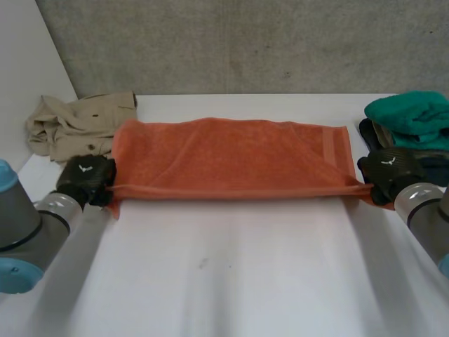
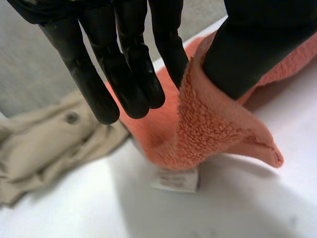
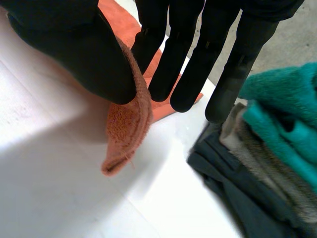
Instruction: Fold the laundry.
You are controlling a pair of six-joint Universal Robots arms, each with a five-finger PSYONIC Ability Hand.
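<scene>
Mid-fold: my left hand point(image 1: 85, 179) and right hand point(image 1: 389, 168) each pinch a near corner of the orange towel point(image 1: 231, 158) between thumb and straight fingers, so it stretches across the table point(image 1: 231, 281) between them. Next, I reckon, both corners travel together to the edge beyond my fingertips, keeping that thick loopy terry rectangle taut

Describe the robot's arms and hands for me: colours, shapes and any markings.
The left arm and the right arm are thick grey tubes with light-blue caps. The left hand and the right hand are black, each with a small white bird-like mark on its back. The fingers are long, smooth and round-tipped; the thumb is broader.
</scene>
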